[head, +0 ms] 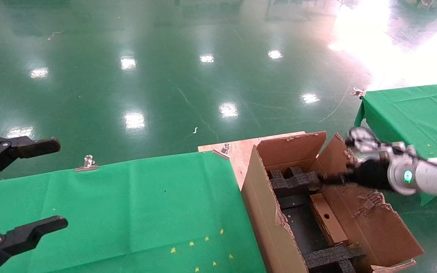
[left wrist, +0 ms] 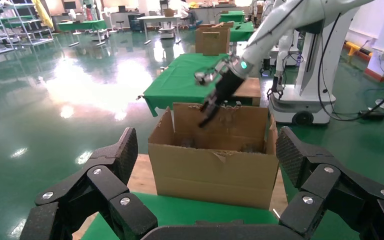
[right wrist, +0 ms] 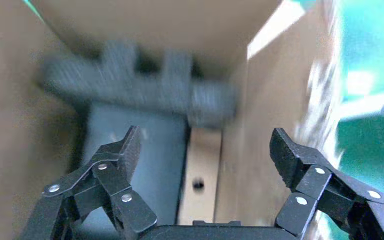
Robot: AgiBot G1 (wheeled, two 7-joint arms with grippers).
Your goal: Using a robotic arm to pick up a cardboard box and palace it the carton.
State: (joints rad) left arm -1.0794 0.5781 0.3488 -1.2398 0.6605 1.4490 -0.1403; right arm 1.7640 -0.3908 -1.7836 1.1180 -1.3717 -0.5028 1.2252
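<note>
- A glossy green floor (head: 165,68) is reflecting ceiling lights beyond the carton (head: 275,212), which is standing against the edge of a green-clothed table (head: 127,212).
- A second green table (head: 419,113) is sitting past the carton's far side.
- The cardboard box (head: 327,219) is lying inside the carton against its right-hand wall, between black foam inserts (head: 292,182); its long axis is running along the carton's length, its round hole facing up.
- The robotic arm (head: 427,176) is reaching over the carton, its right pincer (right wrist: 205,150) hanging apart and empty above the box.
- The left pincer (head: 32,185) is hovering apart over the table, well clear of the carton.
</note>
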